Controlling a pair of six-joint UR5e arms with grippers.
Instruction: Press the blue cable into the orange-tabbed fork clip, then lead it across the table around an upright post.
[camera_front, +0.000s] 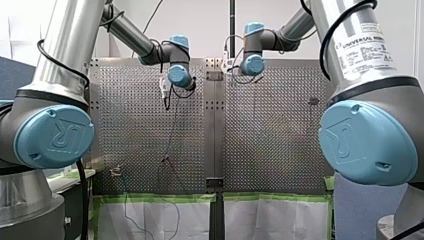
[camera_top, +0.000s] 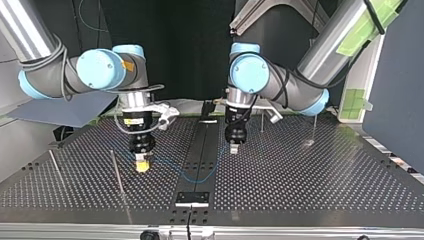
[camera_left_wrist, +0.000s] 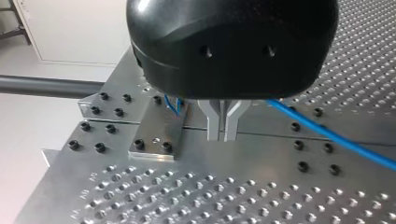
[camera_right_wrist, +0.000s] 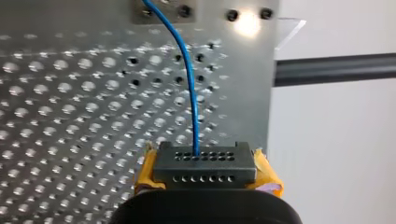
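post (camera_top: 117, 172): upright, by the table's (camera_top: 310, 185) near edge in the top view.
cable (camera_top: 192, 179): blue, slack across the table's middle, between both grippers.
right gripper (camera_top: 142, 165): yellow pads (camera_right_wrist: 147, 171) clenched on the cable, high over the table.
left gripper (camera_top: 234, 148): metal fingers (camera_left_wrist: 213, 123) pressed together, the cable passing just beside them.

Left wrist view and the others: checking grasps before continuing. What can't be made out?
Left wrist view: the black body of my left gripper hides where the blue cable passes its fingers.
Right wrist view: a holed block covers how my right gripper holds it.
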